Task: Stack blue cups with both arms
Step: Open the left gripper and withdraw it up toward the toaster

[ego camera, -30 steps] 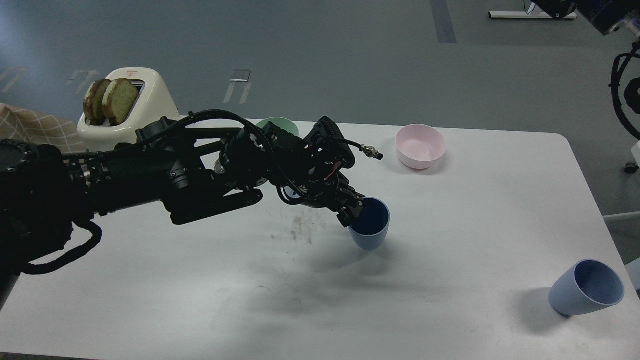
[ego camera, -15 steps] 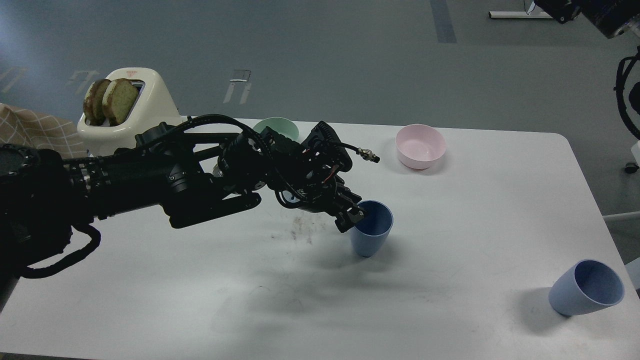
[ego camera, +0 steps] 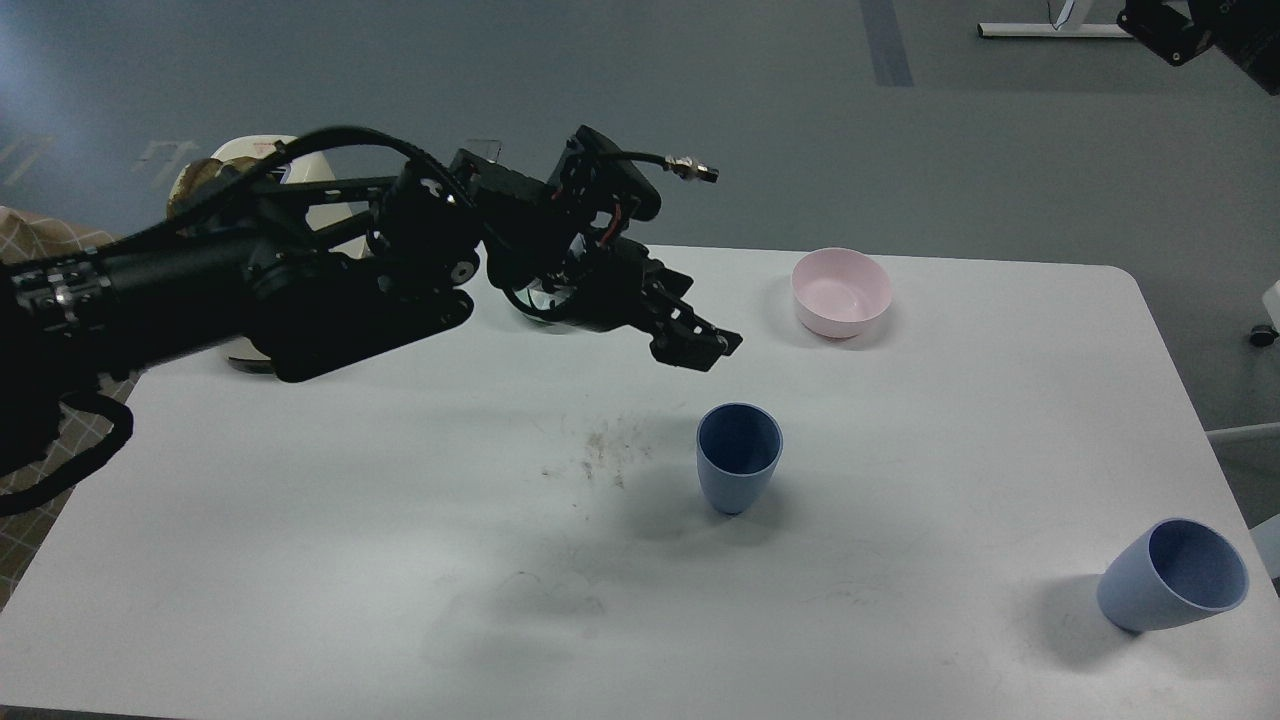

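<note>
With both blue cups apart: upright cup (ego camera: 738, 457) mid-table, standing free; second cup (ego camera: 1175, 576) also upright near the right edge. Left gripper (ego camera: 697, 343) above and behind the mid-table cup, empty, fingers slightly parted. Right gripper out of view. Risks: a cup tipping over if nudged; narrow base toppling under an off-centre insertion.

My white table (ego camera: 900, 600) with rounded corners stands on a grey floor (ego camera: 700, 120) marked by a darker stripe (ego camera: 885, 40). A white frame foot (ego camera: 1050, 30) lies far right; soft shadows fall on the tabletop.
</note>
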Available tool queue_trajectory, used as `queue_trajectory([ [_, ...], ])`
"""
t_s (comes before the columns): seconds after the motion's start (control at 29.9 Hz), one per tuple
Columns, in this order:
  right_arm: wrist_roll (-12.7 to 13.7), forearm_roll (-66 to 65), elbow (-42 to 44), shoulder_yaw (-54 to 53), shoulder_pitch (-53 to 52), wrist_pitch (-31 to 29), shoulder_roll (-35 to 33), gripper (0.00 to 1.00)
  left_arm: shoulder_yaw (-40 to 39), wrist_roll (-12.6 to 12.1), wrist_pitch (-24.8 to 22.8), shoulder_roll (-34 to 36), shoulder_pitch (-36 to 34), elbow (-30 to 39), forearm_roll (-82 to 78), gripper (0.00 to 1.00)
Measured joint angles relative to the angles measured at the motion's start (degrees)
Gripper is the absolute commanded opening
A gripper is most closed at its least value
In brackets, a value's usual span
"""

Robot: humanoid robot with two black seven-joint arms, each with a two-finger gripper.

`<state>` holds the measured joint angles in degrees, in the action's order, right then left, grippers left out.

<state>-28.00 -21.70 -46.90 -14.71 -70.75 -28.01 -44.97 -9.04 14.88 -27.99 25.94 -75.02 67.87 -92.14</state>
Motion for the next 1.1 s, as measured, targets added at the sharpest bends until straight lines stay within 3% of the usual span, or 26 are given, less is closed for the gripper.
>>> queue_trajectory([
  [0.27, 0.0, -16.01, -13.77, 3.69, 1.35, 0.0, -14.59, 1.0, -13.17, -0.55, 0.0, 6.55, 2.27, -4.68, 17.13, 0.91],
  [0.5, 0.0, -34.35, -26.73, 7.37, 4.09, 0.02, -28.92, 1.0, -16.03, -0.47, 0.0, 6.88, 5.57, -12.91, 39.65, 0.91],
  [0.74, 0.0, -54.63, -35.66, 9.96, 11.26, 0.02, -38.77, 1.0, -17.2, -0.46, -0.01, 4.74, 9.87, -15.5, 53.15, 0.91],
  [0.94, 0.0, -69.82, -36.65, 10.16, 15.57, 0.03, -40.67, 1.0, -19.72, -0.53, -0.01, 3.27, 13.52, -15.59, 53.46, 0.91],
  [1.1, 0.0, -73.58, -35.8, 10.32, 17.95, 0.53, -40.5, 1.0, -20.02, -0.55, -0.01, 2.48, 14.0, -15.59, 53.41, 0.91],
])
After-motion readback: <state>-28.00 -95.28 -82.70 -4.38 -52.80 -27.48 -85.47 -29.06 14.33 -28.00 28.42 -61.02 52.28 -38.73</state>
